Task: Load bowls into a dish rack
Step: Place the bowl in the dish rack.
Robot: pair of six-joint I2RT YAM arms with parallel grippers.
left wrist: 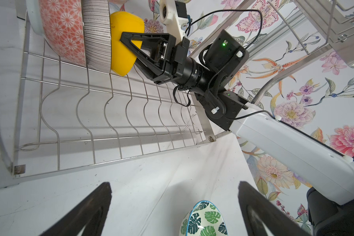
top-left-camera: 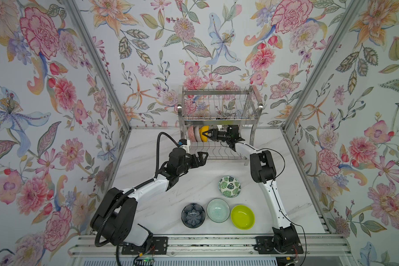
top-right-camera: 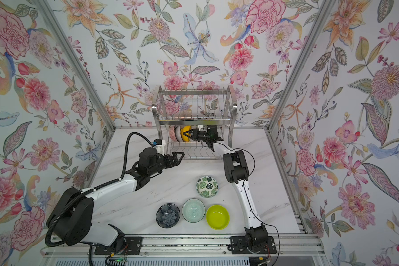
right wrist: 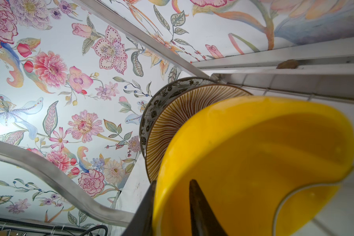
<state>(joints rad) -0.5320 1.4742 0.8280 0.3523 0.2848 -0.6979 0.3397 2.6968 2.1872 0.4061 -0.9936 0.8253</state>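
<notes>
Marble tabletop (top-left-camera: 166, 216) | step, by my judgement: seating yellow bowl (top-left-camera: 202, 138) on edge in lower tier of dish rack (top-left-camera: 217, 118) | my right gripper (top-left-camera: 207, 134) straddles its rim, clamped or loosened I cannot tell | my left gripper (top-left-camera: 203, 159) gapes empty before rack | next: release, back straight out

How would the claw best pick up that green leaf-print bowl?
Probably by its rim, from above: the leaf-print bowl sits upright, mouth up, its thin wall free all round, so a pinch with one side inside and one outside fits.
</notes>
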